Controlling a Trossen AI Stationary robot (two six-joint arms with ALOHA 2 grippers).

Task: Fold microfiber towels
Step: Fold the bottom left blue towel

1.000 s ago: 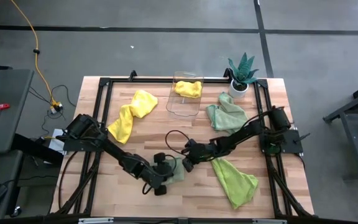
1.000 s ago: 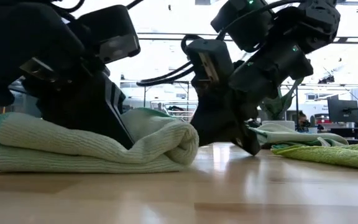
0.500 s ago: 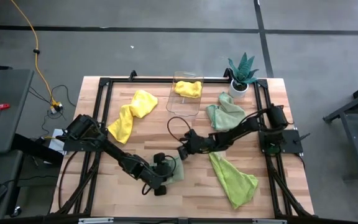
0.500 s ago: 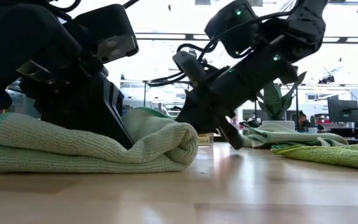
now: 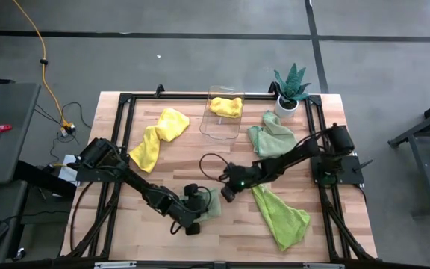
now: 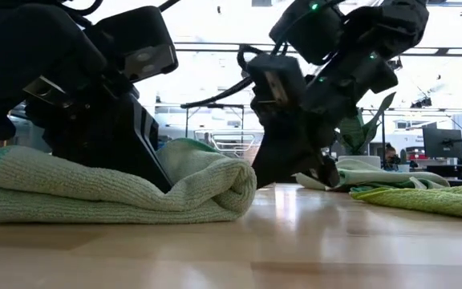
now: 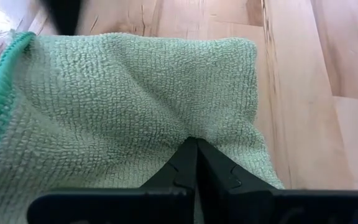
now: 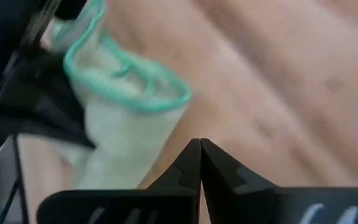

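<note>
Two end effectors work the mint towel (image 6: 119, 189) near the bench's (image 5: 222, 232) front edge. Left end effector (image 7: 196, 146), fingers together, presses down on the folded towel. Right end effector (image 5: 228, 194), also closed and empty, sits just beside the fold. Lifting the left too abruptly could let the soft roll spring open.

Bare desk (image 5: 222, 228) toward 6 o'clock — open passage. Blocked at 12 by clear bin (image 5: 222, 119) and potted plant (image 5: 290, 88); lime towel (image 5: 282, 217) sprawled at 4.
</note>
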